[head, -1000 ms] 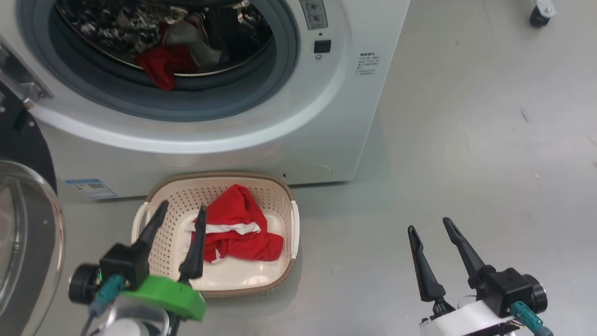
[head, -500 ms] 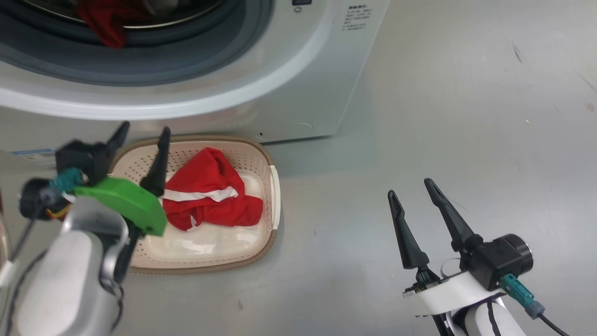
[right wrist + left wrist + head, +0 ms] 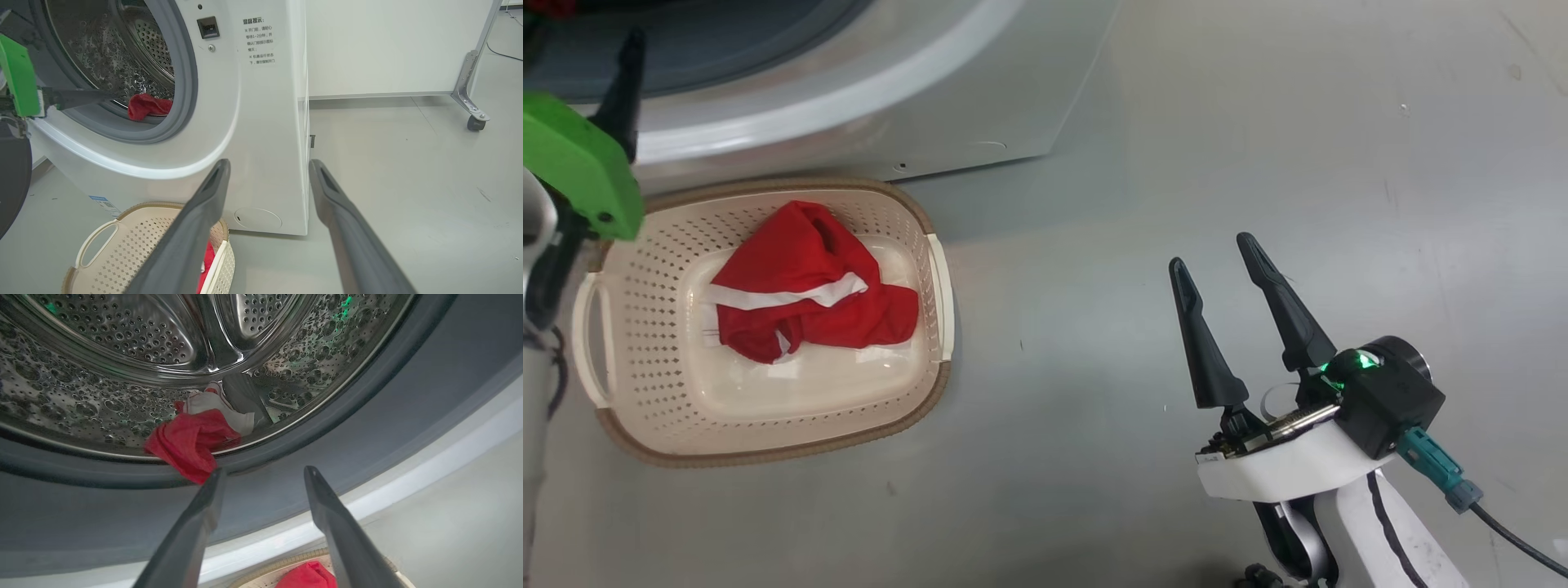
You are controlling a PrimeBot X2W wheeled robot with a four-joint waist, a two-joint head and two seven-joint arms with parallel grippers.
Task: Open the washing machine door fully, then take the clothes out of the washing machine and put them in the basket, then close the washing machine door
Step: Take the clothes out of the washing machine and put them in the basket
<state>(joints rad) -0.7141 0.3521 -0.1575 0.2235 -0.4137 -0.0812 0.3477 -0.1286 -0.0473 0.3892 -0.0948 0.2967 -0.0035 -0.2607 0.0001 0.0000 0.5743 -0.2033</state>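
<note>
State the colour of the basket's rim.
Brown, on the basket rim; head view shows it best.

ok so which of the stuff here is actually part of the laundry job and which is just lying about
Part of the job: washing machine, red garment at the drum's lip, basket, red striped garment in it, open left gripper, open right gripper.
Lying about: wheeled metal leg, white panel behind it.
</note>
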